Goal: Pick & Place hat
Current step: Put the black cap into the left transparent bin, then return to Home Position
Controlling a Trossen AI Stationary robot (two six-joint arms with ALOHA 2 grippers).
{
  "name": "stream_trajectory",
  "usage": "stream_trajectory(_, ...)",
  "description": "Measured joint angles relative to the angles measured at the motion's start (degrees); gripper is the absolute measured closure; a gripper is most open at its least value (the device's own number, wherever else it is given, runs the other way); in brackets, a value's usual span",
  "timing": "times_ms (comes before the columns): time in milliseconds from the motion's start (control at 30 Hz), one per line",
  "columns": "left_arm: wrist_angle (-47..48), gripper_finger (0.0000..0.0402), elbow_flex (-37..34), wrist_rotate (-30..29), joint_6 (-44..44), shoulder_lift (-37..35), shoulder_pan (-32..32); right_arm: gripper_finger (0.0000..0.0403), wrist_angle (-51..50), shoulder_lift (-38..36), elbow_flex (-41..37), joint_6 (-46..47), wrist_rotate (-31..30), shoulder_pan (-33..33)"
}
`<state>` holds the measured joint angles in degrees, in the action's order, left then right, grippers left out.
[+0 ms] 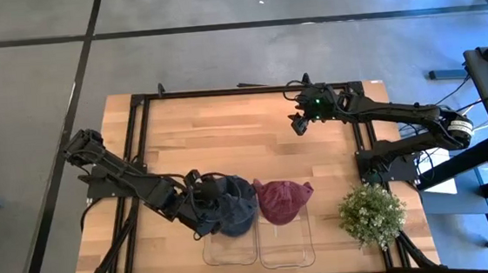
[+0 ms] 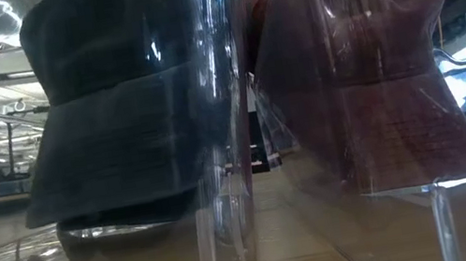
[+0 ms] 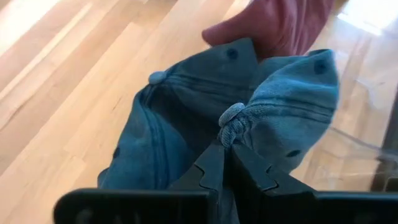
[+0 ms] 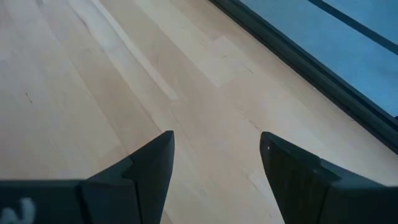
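On the pale wooden table (image 1: 226,129), the left gripper (image 3: 227,149) is pinched tight on the crown of the dark blue fabric cap (image 1: 230,205), which sits atop a clear plastic stand (image 1: 229,247) (near edge). Beside it, a maroon fabric cap (image 1: 282,199) rests on its own stand, and farther back the right gripper (image 4: 214,152) hovers over bare wood, fingers spread wide and empty.

No legible text, label, brand or number appears in any view. The two hats and the tabletop apparently carry no readable markings.

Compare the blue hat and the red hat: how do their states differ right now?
The blue hat is pinched in the left gripper, its fabric bunched; the red hat sits free, touched by no gripper. The blue hat is over the left clear stand, the red over the right one. Both are soft caps.
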<state>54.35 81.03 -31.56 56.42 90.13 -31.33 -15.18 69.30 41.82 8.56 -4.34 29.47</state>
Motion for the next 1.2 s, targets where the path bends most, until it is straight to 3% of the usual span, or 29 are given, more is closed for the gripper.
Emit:
stream_trajectory(367,0.28,0.0341,-0.02,-0.51,-3.15,0.02,1.38,0.0166,0.00,0.00,0.00,-0.04,-0.02,0.00)
stream_trajectory(733,0.09,0.0250,0.36,-0.72,-4.63,-0.35,2.97,0.0166,0.00,0.00,0.00,0.15,-0.02,0.00)
stream_trajectory(867,-0.10,0.0240,2.86,-1.44,-9.12,-1.08,3.12,0.0166,0.06,0.00,0.00,0.77,1.53,-0.02)
stream_trajectory(1067,-0.95,0.0243,6.01,-9.58,-15.61,-5.65,5.13,0.0166,2.05,-2.17,1.55,1.66,9.74,-2.17)
stream_trajectory(1200,-2.92,0.0244,5.59,-8.10,-23.43,-10.00,9.03,0.0166,4.08,-5.94,1.77,4.27,10.49,-5.47)
